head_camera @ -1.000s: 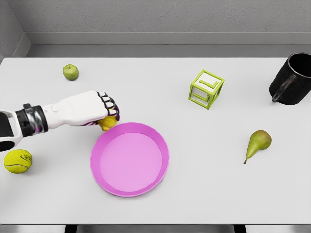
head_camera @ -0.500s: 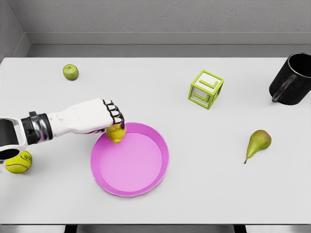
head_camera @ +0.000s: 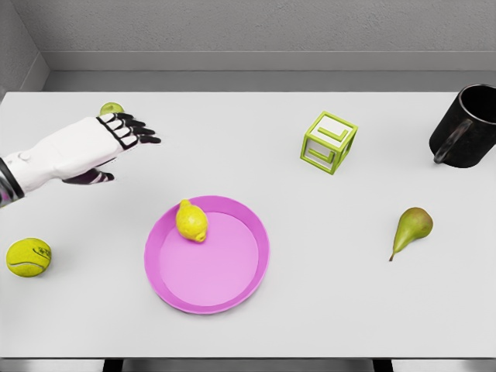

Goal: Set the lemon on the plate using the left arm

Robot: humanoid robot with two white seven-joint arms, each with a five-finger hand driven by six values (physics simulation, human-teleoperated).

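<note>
The yellow lemon [head_camera: 191,222] lies on the pink plate [head_camera: 232,287], near the plate's upper left rim. My left hand [head_camera: 116,147] hovers up and to the left of the plate, well apart from the lemon. Its fingers [head_camera: 133,130] are spread straight and hold nothing. The white forearm comes in from the left edge. The right arm does not show.
A green lime [head_camera: 111,109] sits at the back left, partly hidden behind my fingers. A tennis ball [head_camera: 29,256] rests at the left edge. A green-framed cube [head_camera: 328,142], a pear [head_camera: 411,228] and a black mug [head_camera: 466,128] stand to the right.
The hand carried the lemon over the plate's rim, let go of it, opened, and drew back up and to the left. The lemon now rests on the plate.
</note>
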